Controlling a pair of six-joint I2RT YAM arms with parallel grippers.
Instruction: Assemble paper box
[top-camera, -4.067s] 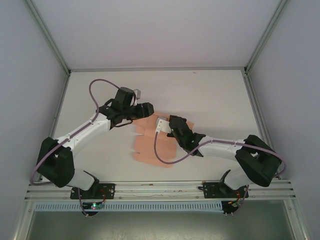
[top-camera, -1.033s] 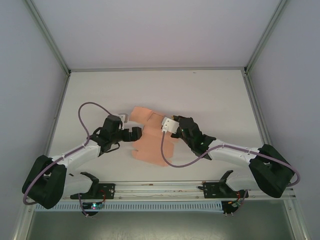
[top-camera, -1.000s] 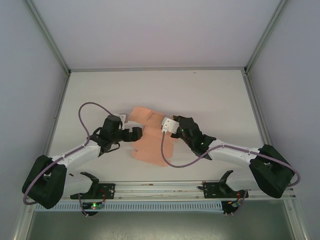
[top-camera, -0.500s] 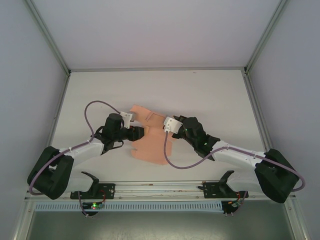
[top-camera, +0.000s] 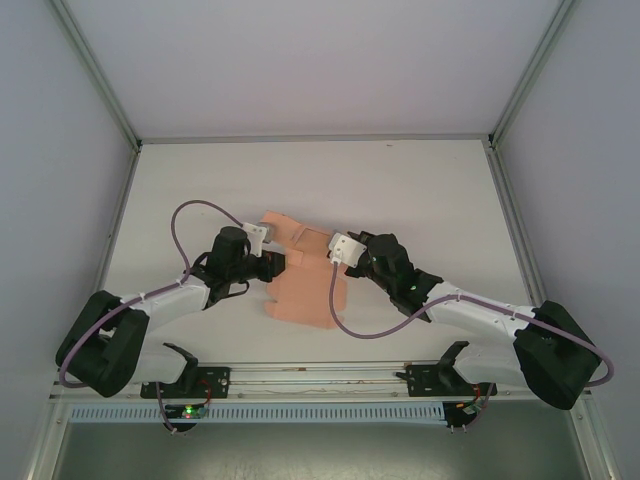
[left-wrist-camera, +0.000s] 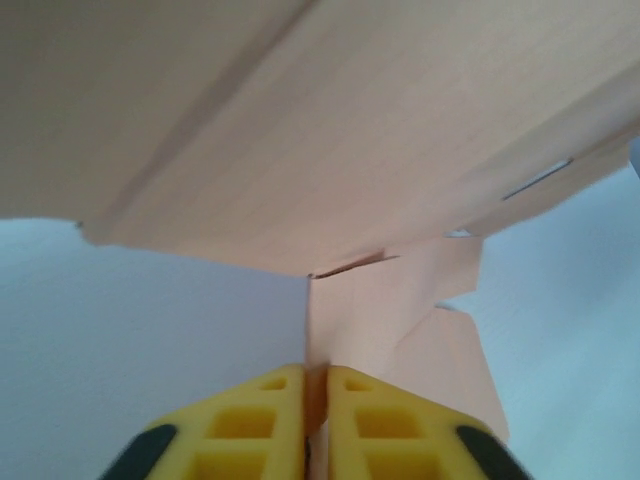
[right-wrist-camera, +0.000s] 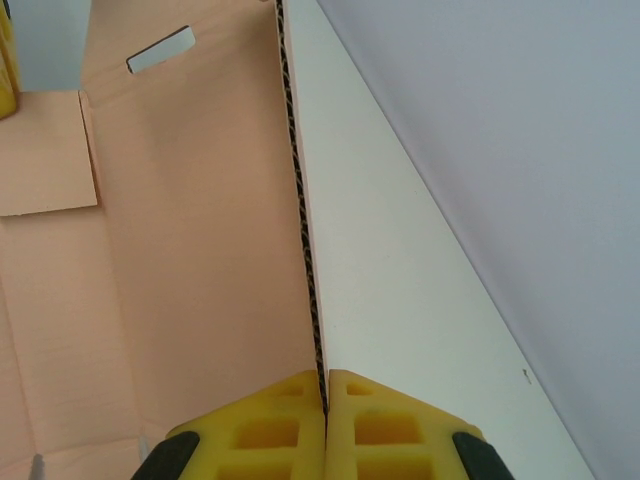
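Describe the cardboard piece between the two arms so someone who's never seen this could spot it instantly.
On the white table, look near the front edge, between the two arms. The paper box is the salmon-pink die-cut card sheet there, partly lifted, pinched on either side by the left gripper and the right gripper. Its pink colour, flaps and small slot set it apart.

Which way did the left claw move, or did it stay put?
Yes. The left claw moved nearer the front rail, now pinching the pink card.
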